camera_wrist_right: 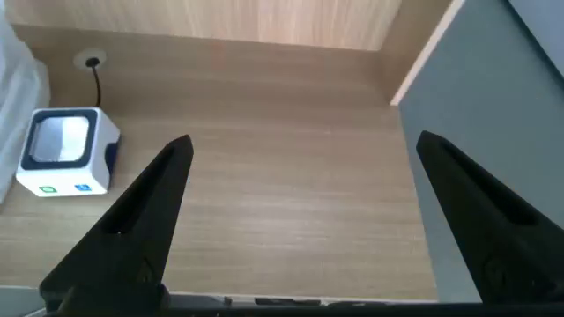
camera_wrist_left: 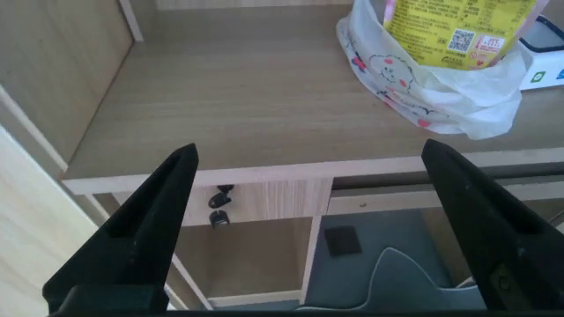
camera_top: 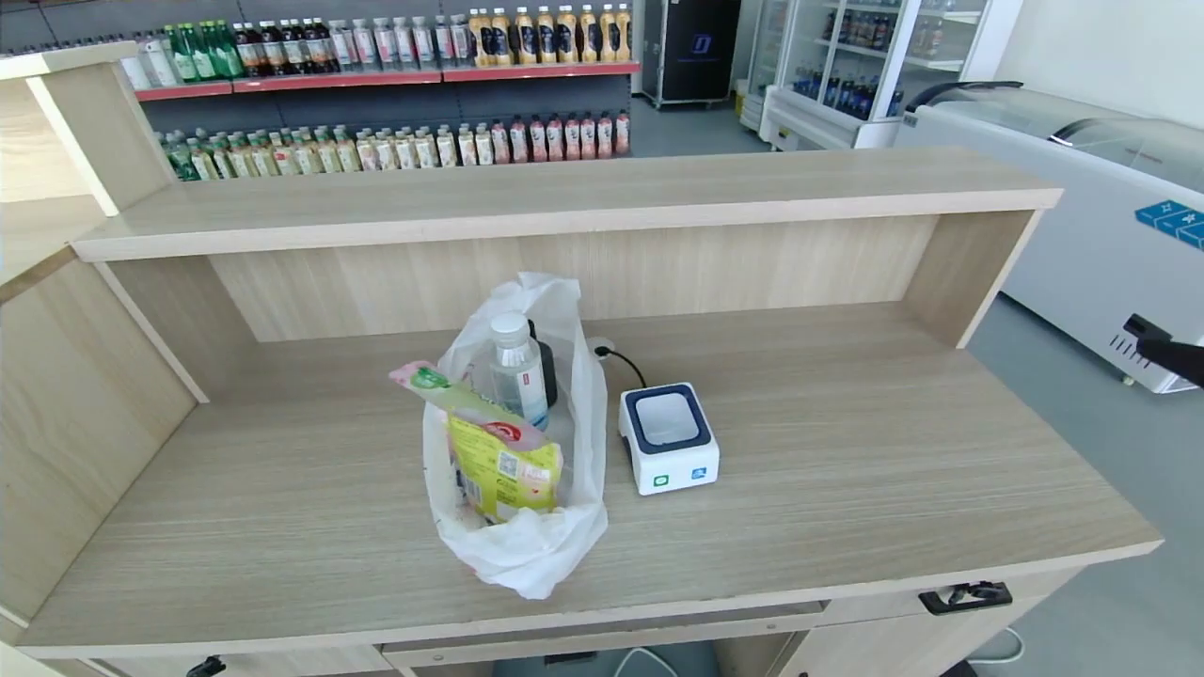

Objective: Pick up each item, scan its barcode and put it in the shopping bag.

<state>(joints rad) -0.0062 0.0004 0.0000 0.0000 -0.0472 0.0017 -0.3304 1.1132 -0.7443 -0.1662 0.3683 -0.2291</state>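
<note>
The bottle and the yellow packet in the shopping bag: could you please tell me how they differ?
The bottle is clear with a white cap; the yellow packet is opaque and printed. The bottle stands upright at the back; the yellow packet leans tilted in front of it. Both sit inside the white shopping bag.

shopping bag [camera_top: 527, 555] x1 | clear bottle [camera_top: 515, 371] x1 | yellow snack pouch [camera_top: 499, 465] x1 | dark item [camera_top: 546, 371] x1 | barcode scanner [camera_top: 668, 440] x1 | scanner cable [camera_top: 625, 362] x1
</note>
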